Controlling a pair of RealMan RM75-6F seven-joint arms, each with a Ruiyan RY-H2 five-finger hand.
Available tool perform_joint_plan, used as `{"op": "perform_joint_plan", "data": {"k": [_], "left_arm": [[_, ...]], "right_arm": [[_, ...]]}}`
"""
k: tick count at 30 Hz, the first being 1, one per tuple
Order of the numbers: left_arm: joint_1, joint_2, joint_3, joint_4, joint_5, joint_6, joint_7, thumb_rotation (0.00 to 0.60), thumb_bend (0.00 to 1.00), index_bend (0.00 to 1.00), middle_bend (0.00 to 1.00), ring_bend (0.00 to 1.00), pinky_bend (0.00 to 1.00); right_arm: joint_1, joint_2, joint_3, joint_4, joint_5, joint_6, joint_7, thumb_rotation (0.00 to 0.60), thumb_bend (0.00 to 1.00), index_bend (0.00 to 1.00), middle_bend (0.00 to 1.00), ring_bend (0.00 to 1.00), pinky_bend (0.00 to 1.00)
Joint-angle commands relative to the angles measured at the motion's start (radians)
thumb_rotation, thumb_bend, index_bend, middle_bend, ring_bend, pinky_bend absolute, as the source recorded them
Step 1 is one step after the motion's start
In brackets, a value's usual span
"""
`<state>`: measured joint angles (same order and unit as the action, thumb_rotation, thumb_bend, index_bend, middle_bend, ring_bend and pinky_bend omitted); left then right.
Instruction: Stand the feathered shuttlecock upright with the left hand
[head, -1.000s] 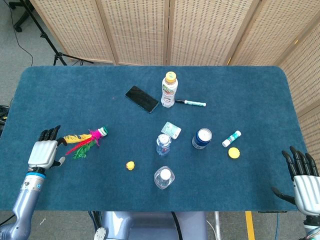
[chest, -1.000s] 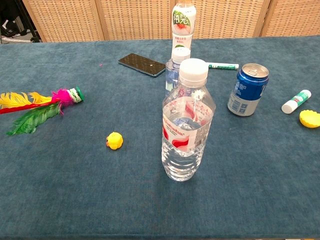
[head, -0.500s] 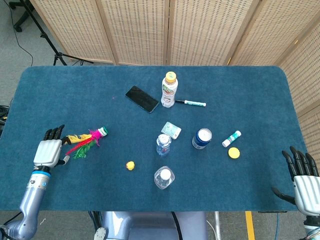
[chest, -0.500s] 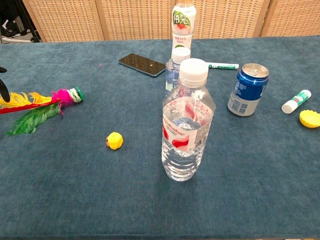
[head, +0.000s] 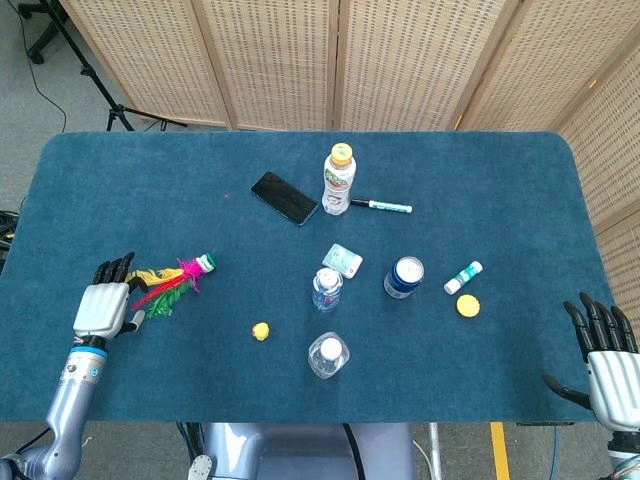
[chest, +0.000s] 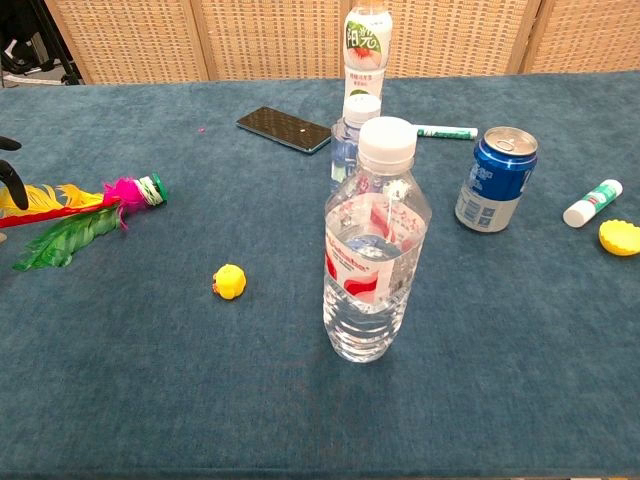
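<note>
The left hand lies at the near left of the worktop, fingers extended and apart, holding nothing. Its fingertips are at the feather end of the feathered shuttlecock; whether they touch the feathers cannot be determined.

The shuttlecock lies flat, not yet upright. Its long axis runs left to right across the worktop, rising slightly away from the robot toward the right. The yellow, red and green feathers point toward the left hand; the green-and-white base points right, toward the worktop centre. The base therefore lies on the far side of the feathers from the hand, and the coming grasp can take the feathers themselves.

The right hand is open at the near right corner, well apart from the shuttlecock; the left hand is far nearer.

Compared with one second ago, the left hand has shifted rightward, closing on the feather tips. The shuttlecock has not moved.
</note>
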<state>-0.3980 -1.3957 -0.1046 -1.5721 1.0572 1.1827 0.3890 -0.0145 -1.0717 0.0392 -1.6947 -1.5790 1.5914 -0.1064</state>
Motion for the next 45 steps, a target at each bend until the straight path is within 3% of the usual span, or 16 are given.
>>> {"op": "perform_joint_plan", "data": {"k": [1, 18, 29, 45], "left_arm": [[0.002, -0.007, 0.003, 0.007, 0.000, 0.005, 0.009, 0.600, 0.34, 0.50, 0.00, 0.00, 0.00], [0.005, -0.009, -0.010, 0.021, 0.011, 0.023, 0.003, 0.600, 0.39, 0.55, 0.00, 0.00, 0.00], [0.012, -0.017, -0.017, 0.046, 0.015, 0.042, 0.004, 0.600, 0.43, 0.66, 0.00, 0.00, 0.00], [-0.004, 0.029, -0.064, 0.006, 0.045, 0.079, 0.016, 0.600, 0.45, 0.67, 0.00, 0.00, 0.00]], "right_arm": [[-0.001, 0.000, 0.000, 0.000, -0.001, 0.002, 0.000, 0.600, 0.00, 0.00, 0.00, 0.00, 0.00], [0.000, -0.002, 0.001, 0.001, 0.002, -0.001, -0.002, 0.600, 0.00, 0.00, 0.00, 0.00, 0.00], [0.000, -0.003, 0.001, 0.002, 0.002, -0.003, -0.004, 0.600, 0.00, 0.00, 0.00, 0.00, 0.00], [0.002, -0.004, 0.002, 0.002, 0.006, -0.008, -0.006, 0.600, 0.00, 0.00, 0.00, 0.00, 0.00]]}}
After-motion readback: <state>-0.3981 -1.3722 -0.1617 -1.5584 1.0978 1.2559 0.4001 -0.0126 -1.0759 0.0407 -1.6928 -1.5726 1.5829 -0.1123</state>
